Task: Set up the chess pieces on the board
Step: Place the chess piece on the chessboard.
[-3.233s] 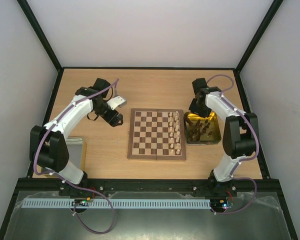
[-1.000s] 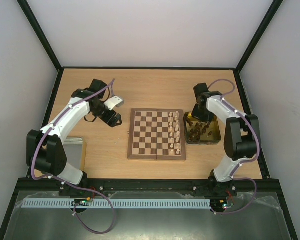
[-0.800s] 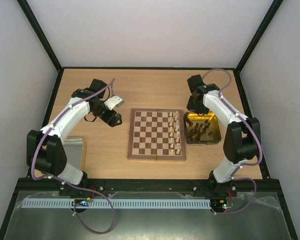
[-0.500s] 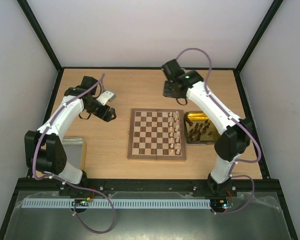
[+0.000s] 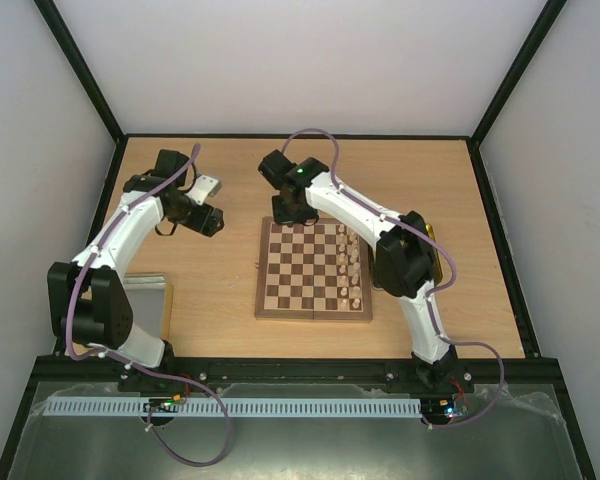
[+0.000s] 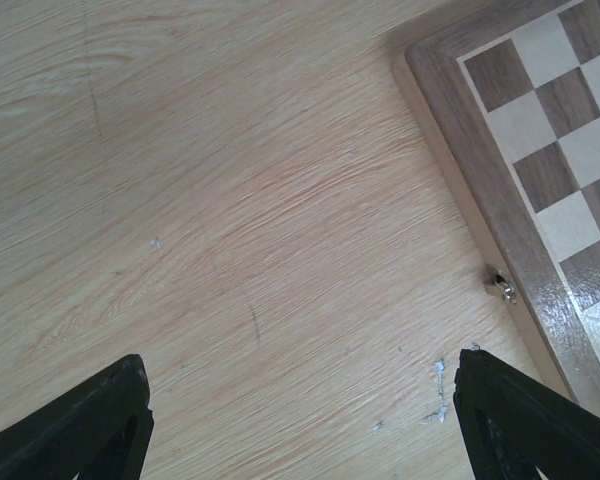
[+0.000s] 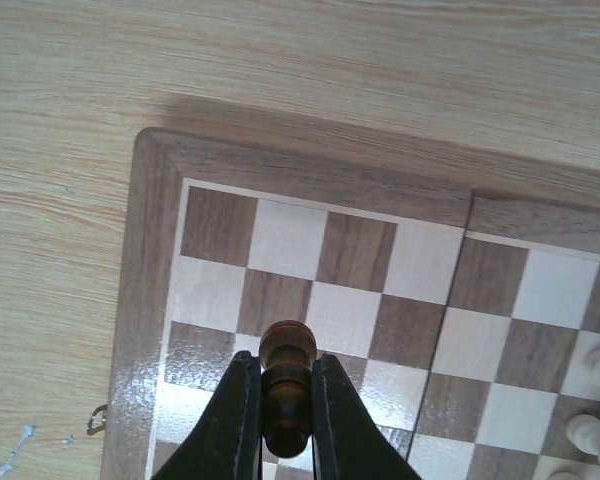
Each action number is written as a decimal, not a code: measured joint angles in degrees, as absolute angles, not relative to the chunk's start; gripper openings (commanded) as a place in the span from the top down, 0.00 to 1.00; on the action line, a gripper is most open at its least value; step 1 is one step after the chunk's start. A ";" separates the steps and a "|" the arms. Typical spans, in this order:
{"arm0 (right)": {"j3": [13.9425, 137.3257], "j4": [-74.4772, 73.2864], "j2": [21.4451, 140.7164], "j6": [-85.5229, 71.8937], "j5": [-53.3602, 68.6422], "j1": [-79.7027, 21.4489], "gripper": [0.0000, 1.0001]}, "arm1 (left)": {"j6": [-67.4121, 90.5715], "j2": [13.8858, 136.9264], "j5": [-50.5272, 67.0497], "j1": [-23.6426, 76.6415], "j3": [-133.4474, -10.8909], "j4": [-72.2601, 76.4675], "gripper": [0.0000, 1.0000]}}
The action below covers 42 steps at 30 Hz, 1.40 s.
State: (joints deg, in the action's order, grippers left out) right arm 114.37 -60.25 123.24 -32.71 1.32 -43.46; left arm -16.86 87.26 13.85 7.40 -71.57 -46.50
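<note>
The chessboard (image 5: 300, 275) lies mid-table, with pale cream pieces (image 5: 352, 262) lined up in its two right columns. My right gripper (image 7: 282, 400) is shut on a dark brown chess piece (image 7: 285, 385) and holds it over the board's far left corner (image 7: 160, 160); in the top view it is above that corner (image 5: 285, 208). My left gripper (image 6: 300, 425) is open and empty over bare table just left of the board's edge (image 6: 485, 215); in the top view it is left of the board (image 5: 208, 217). The dark pieces in the tray are mostly hidden by the right arm.
The shiny yellow tray (image 5: 432, 258) sits right of the board, largely covered by the right arm. A second metal tray (image 5: 152, 300) lies at the near left by the left arm's base. A small brass clasp (image 6: 502, 288) sticks out of the board's left edge.
My right gripper rose from the yellow tray with a dark piece and swung left across the table to the board's far left corner. My left gripper drifted a little left and away from the board.
</note>
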 measured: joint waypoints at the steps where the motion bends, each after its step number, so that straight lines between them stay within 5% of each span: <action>1: 114.83 -60.34 123.66 -32.51 1.72 -43.66 0.98 | -16.75 87.22 13.78 7.29 -71.40 -46.22 0.17; 42: 121.23 -60.99 134.13 -31.24 4.91 -47.22 0.98 | -16.01 87.07 13.41 7.07 -69.25 -45.01 0.17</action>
State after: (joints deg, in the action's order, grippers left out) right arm 121.23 -60.99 134.13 -31.24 4.91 -47.22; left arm -16.01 87.07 13.41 7.07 -69.25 -45.01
